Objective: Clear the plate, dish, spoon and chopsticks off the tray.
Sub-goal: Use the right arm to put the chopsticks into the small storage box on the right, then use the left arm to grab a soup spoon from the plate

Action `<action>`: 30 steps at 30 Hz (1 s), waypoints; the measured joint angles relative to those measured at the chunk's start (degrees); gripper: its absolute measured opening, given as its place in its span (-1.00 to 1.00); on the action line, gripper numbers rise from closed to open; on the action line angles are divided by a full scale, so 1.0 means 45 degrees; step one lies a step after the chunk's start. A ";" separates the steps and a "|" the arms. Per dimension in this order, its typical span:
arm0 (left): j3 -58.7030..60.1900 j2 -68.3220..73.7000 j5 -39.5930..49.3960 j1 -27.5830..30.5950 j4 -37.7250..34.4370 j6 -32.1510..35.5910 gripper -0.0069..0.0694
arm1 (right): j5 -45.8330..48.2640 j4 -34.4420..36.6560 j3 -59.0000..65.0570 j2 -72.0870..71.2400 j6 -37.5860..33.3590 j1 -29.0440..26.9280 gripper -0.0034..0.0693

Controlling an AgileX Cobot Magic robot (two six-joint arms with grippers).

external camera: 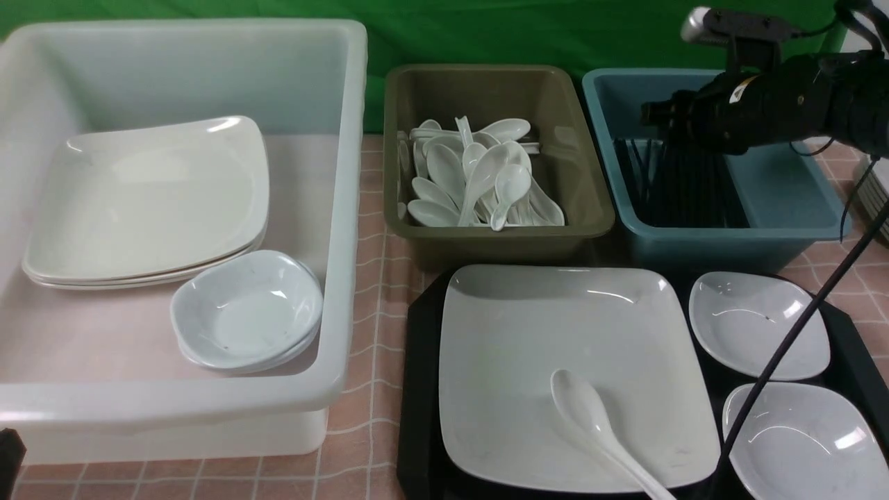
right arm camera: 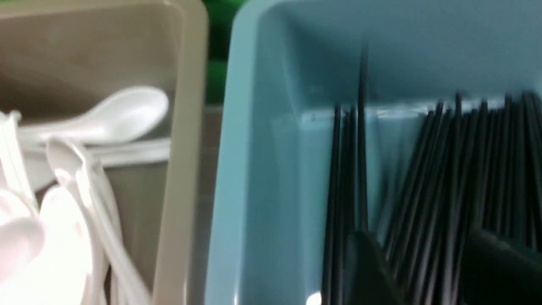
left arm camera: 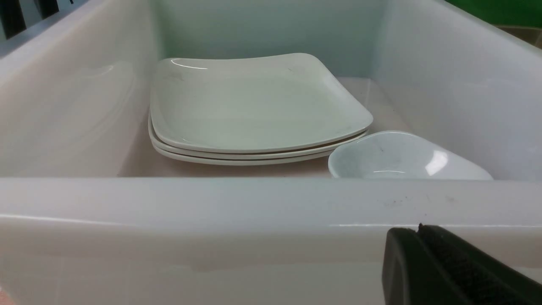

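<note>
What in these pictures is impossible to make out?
- Spoon handle's end: front view, cut by bottom edge.
- Tray: front view, mostly covered by plate and dishes.
- Chopsticks: right wrist view, blurred; front view, right arm partly hides them.
- Left gripper: left wrist view, cut by the corner.

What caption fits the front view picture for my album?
Right gripper hangs open over the blue bin of chopsticks; plate and spoon sit on the black tray.

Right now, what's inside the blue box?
Lots of black chopsticks, piled along its left side. The right arm hangs over the box, hiding their far ends.
</note>
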 joint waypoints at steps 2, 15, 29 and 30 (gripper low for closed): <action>0.0000 0.0000 0.0000 0.0000 0.0000 0.0000 -0.81 | 0.1506 0.0000 0.0000 -0.0633 0.0015 0.0000 0.09; 0.0000 0.0000 0.0000 0.0000 0.0000 0.0000 -0.81 | 1.0526 0.0572 0.1596 -0.8026 -0.1612 0.0154 -0.82; 0.0000 0.0000 0.0000 0.0000 0.0000 0.0000 -0.81 | 1.0533 0.0659 0.9776 -1.7475 -0.1640 0.0636 -0.80; 0.0000 0.0000 0.0000 0.0000 0.0000 0.0000 -0.81 | 1.0442 0.0659 1.0132 -1.7902 -0.1640 0.0636 -0.80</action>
